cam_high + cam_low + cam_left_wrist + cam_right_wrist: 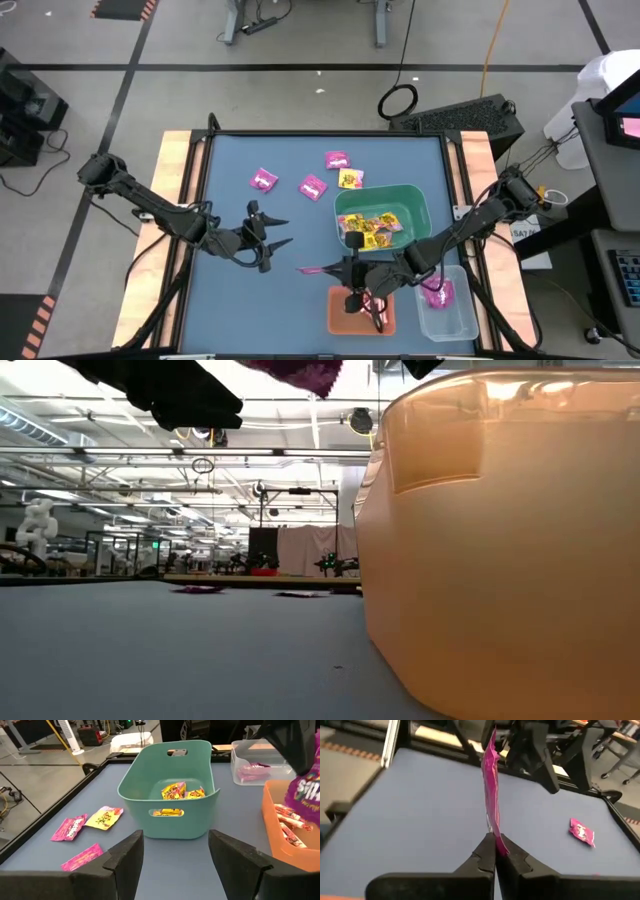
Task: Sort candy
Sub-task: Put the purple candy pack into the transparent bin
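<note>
The candy lies in several places. Yellow packets (175,791) sit in the green bin (415,200), and magenta ones (436,293) in the clear bin (452,322). Pink-white sticks (290,820) lie in the orange bin (340,322). Loose magenta packets (263,179) (313,186) (337,159) and a yellow one (351,179) lie flat on the blue mat. My right gripper (338,268) is shut on a magenta packet (312,269) above the mat, just beyond the orange bin's far end. My left gripper (272,230) hovers open at mid-table, left of the green bin, with nothing between its fingers. My right gripper pinches the magenta packet by one end (493,836) between its two fingertips (482,851). The fingers come nearly level from the table's right side, tipped slightly down. The packet sticks out past the fingertips toward the table's left, edge-on, lifted clear of the mat.
The green, orange and clear bins crowd the near right part of the table. The orange bin (500,540) fills the right of the low view. Open blue mat (250,300) stretches across the near left. Wooden strips (172,200) border the mat on both sides.
</note>
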### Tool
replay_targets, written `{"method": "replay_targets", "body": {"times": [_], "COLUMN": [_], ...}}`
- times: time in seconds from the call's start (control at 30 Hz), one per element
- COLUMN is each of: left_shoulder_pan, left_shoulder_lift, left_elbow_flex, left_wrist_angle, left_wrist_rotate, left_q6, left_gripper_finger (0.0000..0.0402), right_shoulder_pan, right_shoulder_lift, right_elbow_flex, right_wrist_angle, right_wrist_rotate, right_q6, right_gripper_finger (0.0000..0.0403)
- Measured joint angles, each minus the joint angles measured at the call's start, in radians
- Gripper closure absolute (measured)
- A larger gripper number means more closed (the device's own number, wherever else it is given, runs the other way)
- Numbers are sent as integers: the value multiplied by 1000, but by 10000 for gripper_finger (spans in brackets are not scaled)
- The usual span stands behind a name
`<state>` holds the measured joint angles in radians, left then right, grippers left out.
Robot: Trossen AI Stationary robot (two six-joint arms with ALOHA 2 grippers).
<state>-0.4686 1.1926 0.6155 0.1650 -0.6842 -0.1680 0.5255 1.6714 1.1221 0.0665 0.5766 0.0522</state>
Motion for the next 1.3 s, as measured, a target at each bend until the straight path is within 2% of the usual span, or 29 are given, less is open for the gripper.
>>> {"method": "replay_targets", "body": {"times": [0.13,0.33,0.5,0.57,0.73,0.9,1.17,1.3], "left_shoulder_pan": [5,19,23,23,23,23,27,41], "left_shoulder_lift": [0,0,0,0,0,0,0,0], "left_elbow_flex": [0,0,0,0,0,0,0,0], "left_wrist_angle": [0,0,0,0,-3,-42,-78,-75], "left_wrist_rotate": [0,0,0,0,0,-1,-6,-6], "left_q6": [1,0,-1,-2,-4,-10,-14,-37], "left_gripper_finger": [173,173,173,173,173,173,173,173], "right_shoulder_pan": [0,8,24,27,27,41,127,202], "right_shoulder_lift": [0,0,0,0,-4,-80,-294,-385], "right_elbow_flex": [0,0,0,0,0,0,1,0], "right_wrist_angle": [-29,-63,-64,-64,-98,-214,-649,-887], "right_wrist_rotate": [10,145,189,190,201,78,-213,-279], "right_q6": [-61,-139,-168,-122,136,272,538,753], "right_gripper_finger": [403,403,403,403,403,403,403,403]}}
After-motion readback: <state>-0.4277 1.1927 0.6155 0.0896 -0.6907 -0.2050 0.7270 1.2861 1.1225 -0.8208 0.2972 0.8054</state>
